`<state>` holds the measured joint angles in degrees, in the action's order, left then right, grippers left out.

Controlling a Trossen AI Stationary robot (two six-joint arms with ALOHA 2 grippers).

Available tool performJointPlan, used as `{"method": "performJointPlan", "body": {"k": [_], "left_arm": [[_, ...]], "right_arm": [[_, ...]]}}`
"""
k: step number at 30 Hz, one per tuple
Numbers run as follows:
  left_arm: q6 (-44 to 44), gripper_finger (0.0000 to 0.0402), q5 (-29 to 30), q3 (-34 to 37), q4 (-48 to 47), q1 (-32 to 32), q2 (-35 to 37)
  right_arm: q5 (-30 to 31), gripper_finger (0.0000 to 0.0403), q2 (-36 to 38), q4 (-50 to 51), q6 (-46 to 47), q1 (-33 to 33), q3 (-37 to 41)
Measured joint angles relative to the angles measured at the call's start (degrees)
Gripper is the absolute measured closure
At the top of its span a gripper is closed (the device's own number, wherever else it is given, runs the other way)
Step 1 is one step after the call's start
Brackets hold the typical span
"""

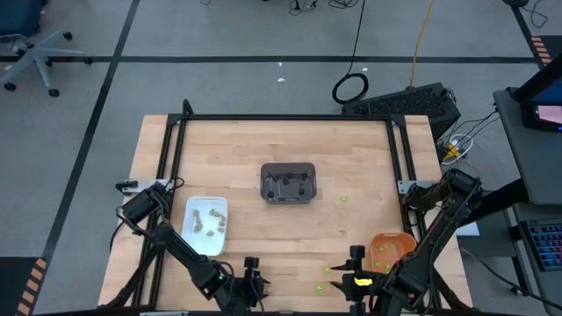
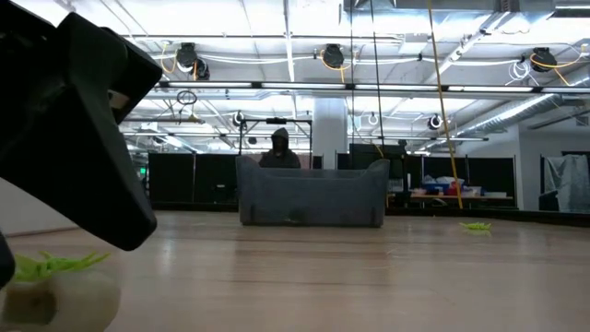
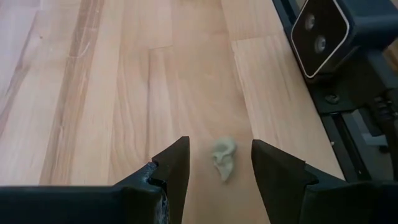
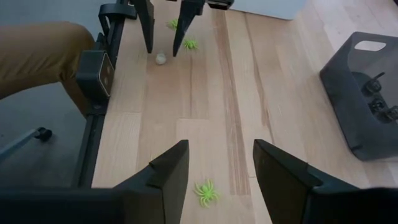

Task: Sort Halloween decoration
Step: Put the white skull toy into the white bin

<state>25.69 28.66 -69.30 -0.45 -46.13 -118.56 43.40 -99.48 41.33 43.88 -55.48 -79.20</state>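
My left gripper (image 3: 221,165) is open near the table's near edge, low over the wood. A pale tan skull-like trinket (image 3: 224,157) lies on the table between its fingers, untouched; it also shows in the right wrist view (image 4: 161,58) and the low view (image 2: 55,297). My right gripper (image 4: 217,168) is open too, above a lime-green spider (image 4: 205,191) lying on the table between its fingers. More green spiders (image 4: 189,44) (image 1: 344,199) lie loose. Tan trinkets sit in the white tray (image 1: 206,237), dark ones in the dark grey tray (image 1: 288,171), green ones in the orange tray (image 1: 392,239).
The low camera's housing (image 3: 320,34) and a black frame rail (image 3: 354,124) stand close beside my left gripper at the near edge. A person's leg in tan trousers (image 4: 37,53) shows beyond that edge. Bare wood lies between the trays.
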Motion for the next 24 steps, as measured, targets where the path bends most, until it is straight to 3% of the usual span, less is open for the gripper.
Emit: {"method": "performJointPlan", "body": {"k": [24], "left_arm": [[-1.0,0.0232,-0.1,-0.1,3.2,0.4,-3.4]], "right_arm": [[0.0,0.0236,0.0,0.0,0.0,0.0,0.0]]}}
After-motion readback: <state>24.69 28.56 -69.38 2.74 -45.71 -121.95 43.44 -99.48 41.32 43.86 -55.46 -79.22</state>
